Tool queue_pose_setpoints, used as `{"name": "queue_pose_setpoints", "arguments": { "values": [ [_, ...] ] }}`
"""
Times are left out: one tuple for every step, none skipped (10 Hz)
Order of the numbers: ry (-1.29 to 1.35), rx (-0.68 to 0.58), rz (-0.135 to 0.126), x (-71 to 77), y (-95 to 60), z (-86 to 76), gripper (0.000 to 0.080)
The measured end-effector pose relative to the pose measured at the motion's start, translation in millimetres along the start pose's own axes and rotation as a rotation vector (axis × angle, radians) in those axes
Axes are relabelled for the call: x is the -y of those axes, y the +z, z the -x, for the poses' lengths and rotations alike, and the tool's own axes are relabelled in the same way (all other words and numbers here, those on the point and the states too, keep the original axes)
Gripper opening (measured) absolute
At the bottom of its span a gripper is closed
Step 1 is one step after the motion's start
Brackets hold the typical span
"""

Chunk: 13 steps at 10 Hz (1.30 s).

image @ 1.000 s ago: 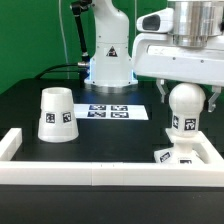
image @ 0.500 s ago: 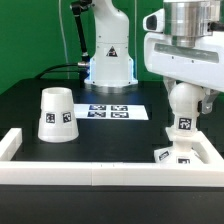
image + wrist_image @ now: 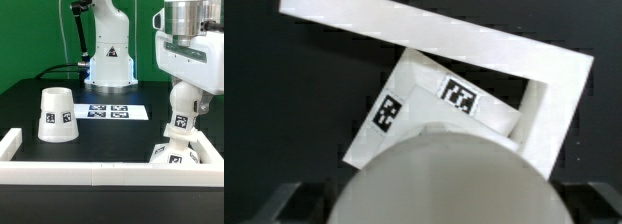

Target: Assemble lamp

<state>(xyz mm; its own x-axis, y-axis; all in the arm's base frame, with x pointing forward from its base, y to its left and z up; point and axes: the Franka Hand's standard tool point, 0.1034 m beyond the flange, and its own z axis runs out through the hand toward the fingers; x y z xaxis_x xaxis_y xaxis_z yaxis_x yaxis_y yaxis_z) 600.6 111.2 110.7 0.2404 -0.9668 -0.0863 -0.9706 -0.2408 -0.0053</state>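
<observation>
White shade (image 3: 56,114), bulb (image 3: 180,110), base (image 3: 446,105) — black-white square markers.

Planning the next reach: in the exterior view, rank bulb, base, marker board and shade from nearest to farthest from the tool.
1. bulb, at the tool itself.
2. base, right under the bulb.
3. marker board, mid-table, toward the view's left.
4. shade, farthest left.

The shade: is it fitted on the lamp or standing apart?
Standing apart. The shade sits on the table, wide end down, at the exterior view's left, while the bulb is over the base at the right.
</observation>
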Motion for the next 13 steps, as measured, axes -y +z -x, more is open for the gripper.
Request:
{"name": "queue_pose_setpoints", "arguments": {
  "values": [
    [-0.017,0.000,0.000,0.0,0.2,0.7,0.0641],
    [-0.019,0.000,0.001,0.0,0.4,1.1,0.0691],
    [-0.024,0.000,0.001,0.0,0.5,1.7,0.0697],
    [-0.031,0.000,0.001,0.0,0.6,2.1,0.0697],
    [-0.082,0.000,0.012,-2.2,0.1,4.6,0.0699],
    [-0.151,0.006,0.033,-6.4,-2.4,11.5,0.0699],
    [-0.206,0.010,0.044,-9.1,-5.4,18.5,0.0699],
    [-0.263,0.002,0.062,-14.2,-7.0,26.3,0.0699],
    [-0.324,-0.021,0.089,-21.4,-7.1,34.9,0.0699],
    [-0.355,-0.032,0.101,-32.2,-2.3,43.0,0.0699],
    [-0.360,-0.026,0.109,-41.0,1.7,48.3,0.0699],
    [-0.359,-0.025,0.104,-38.0,0.8,47.3,0.0699],
    [-0.360,-0.025,0.104,-37.9,1.0,47.7,0.0699]
  ]
}}
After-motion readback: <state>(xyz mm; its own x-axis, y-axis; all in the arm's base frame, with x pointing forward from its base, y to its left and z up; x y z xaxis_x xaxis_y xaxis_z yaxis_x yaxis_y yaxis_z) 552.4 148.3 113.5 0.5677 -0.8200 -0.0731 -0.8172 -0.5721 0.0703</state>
